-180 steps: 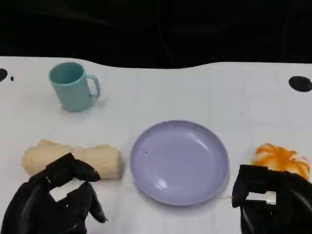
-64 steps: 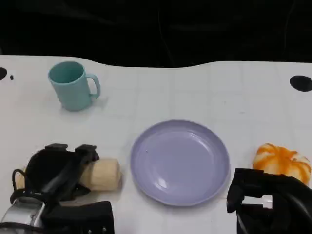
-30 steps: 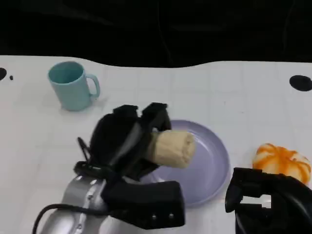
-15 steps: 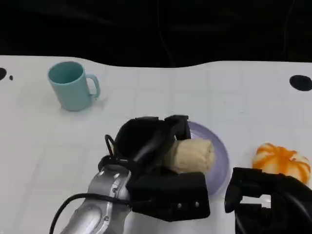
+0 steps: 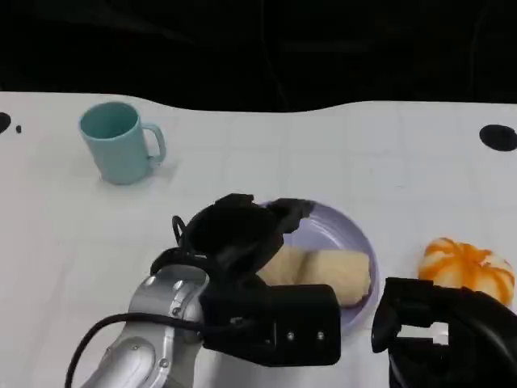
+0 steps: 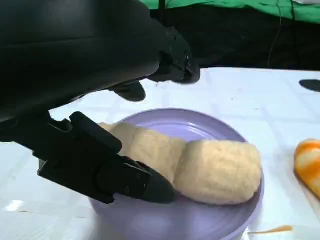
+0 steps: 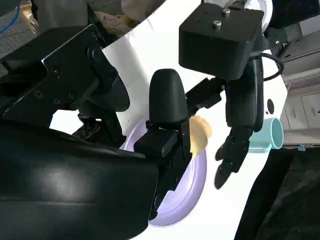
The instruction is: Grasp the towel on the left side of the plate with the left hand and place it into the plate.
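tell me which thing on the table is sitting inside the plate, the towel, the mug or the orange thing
The rolled cream towel lies in the purple plate. The teal mug stands far off on the table, and the orange thing sits beside the plate.

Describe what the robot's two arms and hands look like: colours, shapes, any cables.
The left forearm is a rounded silver tube with a thin black cable looping beside it and a boxy black wrist block studded with small screws. The left hand is matte black with jointed fingers. The right hand is likewise black, bulky and angular.
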Controlling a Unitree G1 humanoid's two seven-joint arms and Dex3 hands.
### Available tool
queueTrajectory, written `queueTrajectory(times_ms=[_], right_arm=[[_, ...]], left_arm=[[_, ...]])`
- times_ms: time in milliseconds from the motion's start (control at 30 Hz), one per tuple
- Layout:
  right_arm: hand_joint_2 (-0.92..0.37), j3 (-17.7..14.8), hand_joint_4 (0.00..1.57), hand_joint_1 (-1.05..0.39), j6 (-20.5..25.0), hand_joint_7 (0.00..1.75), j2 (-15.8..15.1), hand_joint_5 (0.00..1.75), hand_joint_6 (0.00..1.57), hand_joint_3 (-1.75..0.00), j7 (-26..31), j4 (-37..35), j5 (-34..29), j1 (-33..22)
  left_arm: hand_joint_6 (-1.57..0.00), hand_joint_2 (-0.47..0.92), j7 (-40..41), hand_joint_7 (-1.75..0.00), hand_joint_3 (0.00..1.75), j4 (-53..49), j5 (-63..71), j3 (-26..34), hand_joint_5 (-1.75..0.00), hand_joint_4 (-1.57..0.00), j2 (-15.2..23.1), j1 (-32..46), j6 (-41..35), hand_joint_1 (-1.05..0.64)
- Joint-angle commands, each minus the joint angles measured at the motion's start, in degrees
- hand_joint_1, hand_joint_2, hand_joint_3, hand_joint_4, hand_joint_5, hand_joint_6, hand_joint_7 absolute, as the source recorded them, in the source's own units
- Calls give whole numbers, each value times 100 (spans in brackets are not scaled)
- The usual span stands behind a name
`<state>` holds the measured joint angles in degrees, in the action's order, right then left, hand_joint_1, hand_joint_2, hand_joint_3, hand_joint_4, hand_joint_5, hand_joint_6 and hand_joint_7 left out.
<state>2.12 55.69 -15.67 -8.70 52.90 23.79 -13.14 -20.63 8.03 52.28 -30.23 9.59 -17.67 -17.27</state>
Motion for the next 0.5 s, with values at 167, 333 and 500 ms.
queueTrajectory(times_ms=[167,333,500], right_arm=[[-42,24,82,3,36,157,-10,175,71,-146,19,25,40,43],[-43,22,82,4,98,157,26,175,71,-147,60,49,52,74],[-43,18,82,4,163,157,30,175,70,-146,70,63,64,101]], left_arm=[[-10,92,-655,-5,14,689,-35,343,-41,0,220,19,-394,-76],[-14,92,-1155,-6,14,1325,-847,920,-48,-3,274,234,-690,-72],[-24,92,-1855,-8,18,1850,-2862,2056,-62,-5,241,557,-1095,-57]])
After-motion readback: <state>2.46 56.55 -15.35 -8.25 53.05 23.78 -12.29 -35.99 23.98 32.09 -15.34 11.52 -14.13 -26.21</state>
